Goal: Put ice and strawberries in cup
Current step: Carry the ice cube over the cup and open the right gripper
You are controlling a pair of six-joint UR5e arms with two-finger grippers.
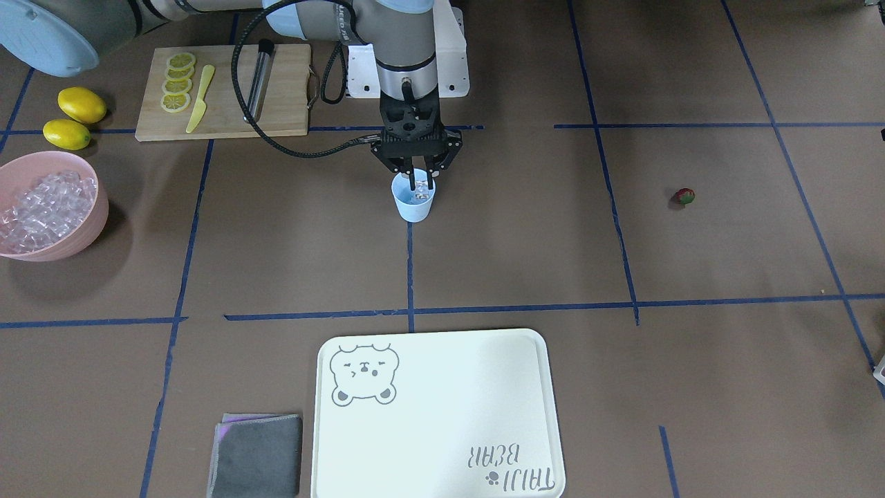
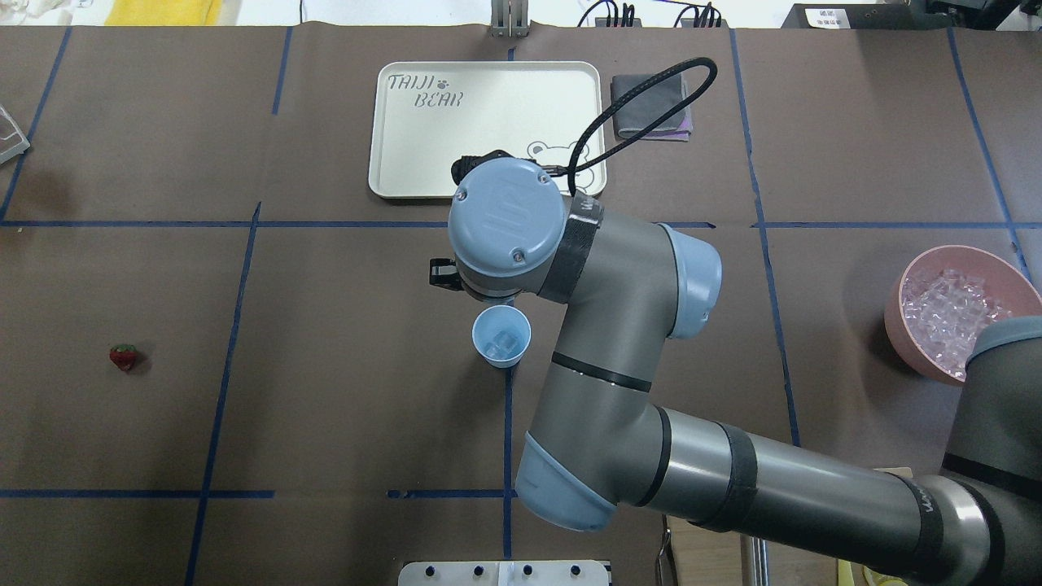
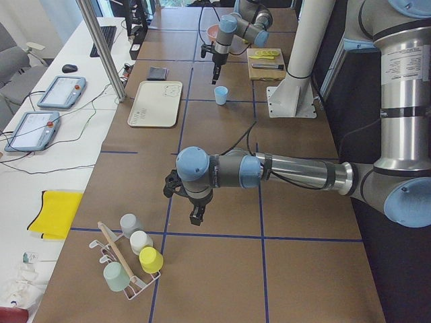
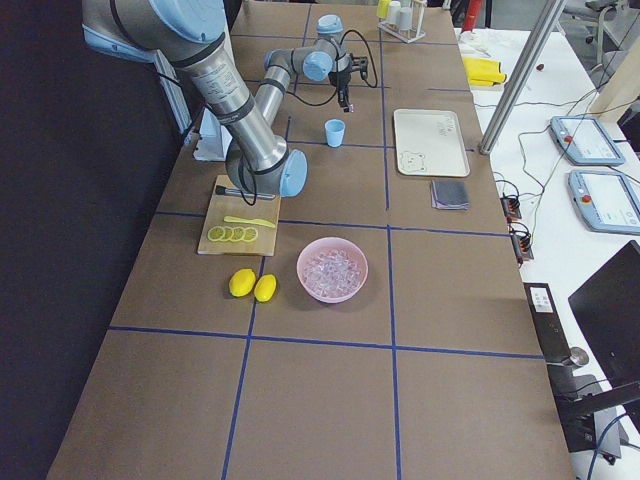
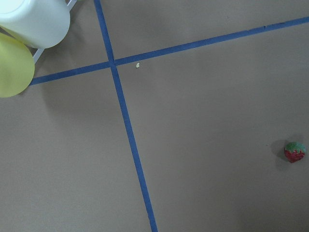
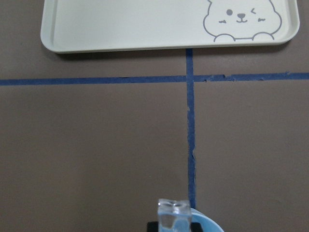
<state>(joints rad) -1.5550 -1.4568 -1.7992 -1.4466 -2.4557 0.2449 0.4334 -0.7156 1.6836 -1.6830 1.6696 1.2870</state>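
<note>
1. Exterior front-facing: the right hand (image 1: 420, 181) hung straight over the cup (image 1: 414, 207), its fingers drawn close together with their tips at the cup's mouth. The strawberry (image 1: 684, 196) lay well apart on the robot's left side of the desk (image 1: 525, 263). The pink bowl (image 1: 100, 214) of ice (image 1: 45, 207) stood far off on its right.
2. Overhead exterior: the right arm's wrist hid that hand. The cup stood just beside it, and something clear seemed to lie inside.
3. Exterior left: the left hand (image 3: 196, 217) hovered over bare desk, and I could not tell how far it was open.
4. Left wrist-mounted: no fingers showed. The strawberry sat at the lower right edge with its green cap uppermost in the view — the left arm looked much the nearer one for it, and would need to shift that way.
5. Right wrist-mounted: an ice cube (image 6: 174, 215) was pinched in the right hand directly above the cup's rim — letting go should drop it straight in.
</note>
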